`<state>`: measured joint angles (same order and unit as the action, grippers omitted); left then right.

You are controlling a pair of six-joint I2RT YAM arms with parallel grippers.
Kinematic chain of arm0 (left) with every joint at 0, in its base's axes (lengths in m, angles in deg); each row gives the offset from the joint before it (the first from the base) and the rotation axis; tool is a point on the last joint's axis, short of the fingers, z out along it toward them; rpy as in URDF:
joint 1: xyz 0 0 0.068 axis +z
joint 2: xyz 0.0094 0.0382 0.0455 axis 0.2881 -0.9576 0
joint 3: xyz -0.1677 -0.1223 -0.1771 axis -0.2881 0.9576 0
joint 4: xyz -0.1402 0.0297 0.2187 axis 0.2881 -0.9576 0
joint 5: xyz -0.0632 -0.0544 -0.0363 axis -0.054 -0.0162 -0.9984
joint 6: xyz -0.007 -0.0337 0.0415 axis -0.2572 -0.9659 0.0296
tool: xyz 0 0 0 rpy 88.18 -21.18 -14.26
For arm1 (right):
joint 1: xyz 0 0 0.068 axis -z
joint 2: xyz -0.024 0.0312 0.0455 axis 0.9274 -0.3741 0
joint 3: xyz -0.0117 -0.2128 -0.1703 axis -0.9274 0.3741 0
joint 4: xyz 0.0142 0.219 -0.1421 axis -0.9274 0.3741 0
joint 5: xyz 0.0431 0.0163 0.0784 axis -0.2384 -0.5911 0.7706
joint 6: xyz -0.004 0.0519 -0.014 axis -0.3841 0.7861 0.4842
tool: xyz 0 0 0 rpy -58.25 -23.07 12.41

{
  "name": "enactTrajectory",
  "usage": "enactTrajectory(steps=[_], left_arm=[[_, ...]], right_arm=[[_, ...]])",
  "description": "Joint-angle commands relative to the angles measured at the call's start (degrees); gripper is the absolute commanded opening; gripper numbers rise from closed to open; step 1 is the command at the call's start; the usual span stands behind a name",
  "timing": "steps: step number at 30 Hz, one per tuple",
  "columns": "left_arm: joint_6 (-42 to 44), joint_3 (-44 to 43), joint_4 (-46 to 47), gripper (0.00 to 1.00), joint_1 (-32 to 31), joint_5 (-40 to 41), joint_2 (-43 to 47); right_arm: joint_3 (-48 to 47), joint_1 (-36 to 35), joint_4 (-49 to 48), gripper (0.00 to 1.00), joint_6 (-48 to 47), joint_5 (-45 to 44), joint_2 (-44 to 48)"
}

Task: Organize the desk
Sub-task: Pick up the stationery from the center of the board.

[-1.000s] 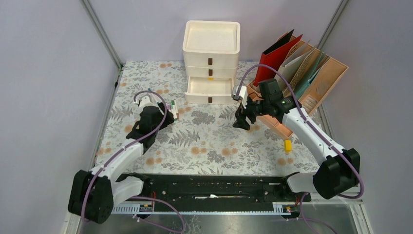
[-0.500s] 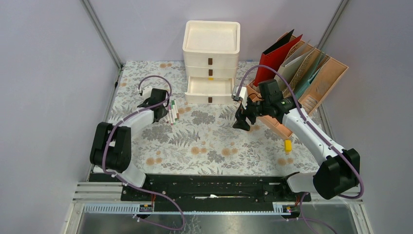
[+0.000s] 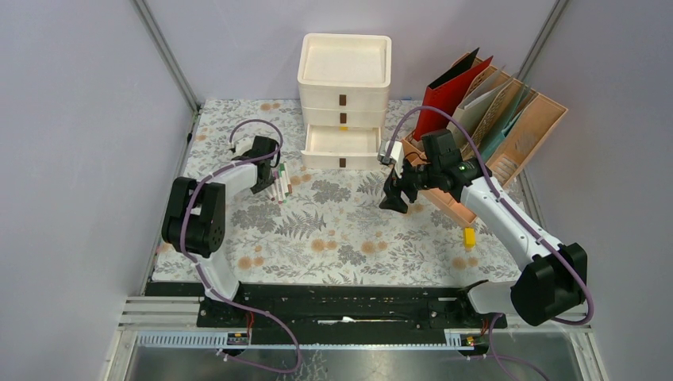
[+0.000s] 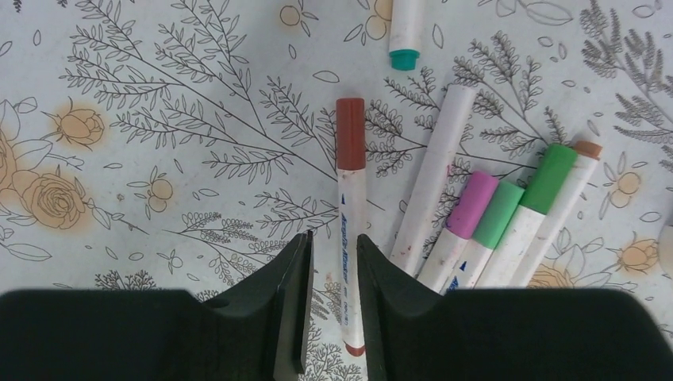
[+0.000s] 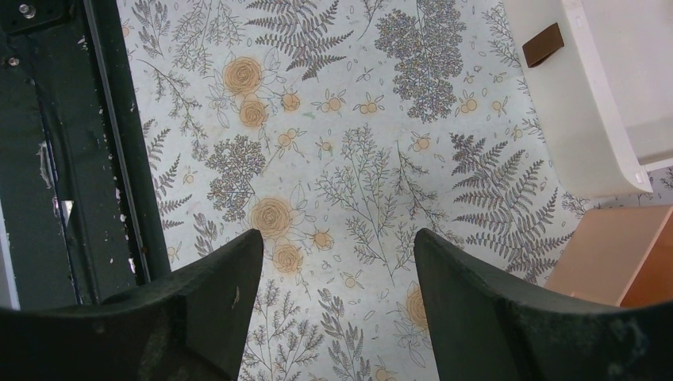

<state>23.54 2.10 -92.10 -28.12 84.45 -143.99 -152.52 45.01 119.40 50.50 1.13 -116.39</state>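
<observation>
Teal-capped marker (image 4: 404, 32) cut by top edge; brown-capped marker (image 4: 350, 182) partly behind left gripper (image 4: 333, 254); drawer unit (image 5: 591, 111) cropped upper right.

The left arm (image 3: 226, 176) and right arm (image 3: 508, 218), bolted to a black mounting rail (image 3: 349, 305), share white tubular links, black joints and looping purple cables (image 3: 402, 119). The right gripper's (image 5: 337, 238) fingers (image 5: 214, 302) are matte black wedges.

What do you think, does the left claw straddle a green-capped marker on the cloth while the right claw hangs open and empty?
No: the left wrist view shows the marker the left claw straddles has a brown cap, not green. It lies on the cloth; the right claw hangs open and empty.
</observation>
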Motion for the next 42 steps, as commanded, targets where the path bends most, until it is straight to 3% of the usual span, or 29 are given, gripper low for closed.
enactTrajectory(steps=[1, 13, 18, 24, 31, 42], left_arm=[[-0.6, -1.9, -1.0, 0.34, 0.7, -0.1, -1.5], [-3.3, 0.4, -2.1, 0.33, 1.4, -0.7, -3.4], [-3.4, 4.2, 0.0, 0.13, 1.4, -1.7, -2.1], [-2.9, 9.2, 3.2, 0.06, 1.4, -3.0, 2.2], [-1.0, 14.0, 5.1, 0.01, 1.4, -5.1, 11.5], [4.9, 27.6, 15.4, 0.0, 1.3, -19.8, 34.1]], right_arm=[[0.1, 0.0, -1.2, 0.76, -0.2, 1.7, 1.6], [-0.2, 0.1, -0.6, 0.76, -0.4, 2.2, 1.0], [-0.2, 0.0, -0.6, 0.76, -0.3, 2.4, 1.0], [-0.2, 0.0, -0.6, 0.76, -0.1, 2.9, 0.9], [-0.3, 0.0, -0.6, 0.76, 0.3, 3.9, 0.6], [0.5, 0.0, -0.6, 0.76, 0.3, 15.1, 2.2]])
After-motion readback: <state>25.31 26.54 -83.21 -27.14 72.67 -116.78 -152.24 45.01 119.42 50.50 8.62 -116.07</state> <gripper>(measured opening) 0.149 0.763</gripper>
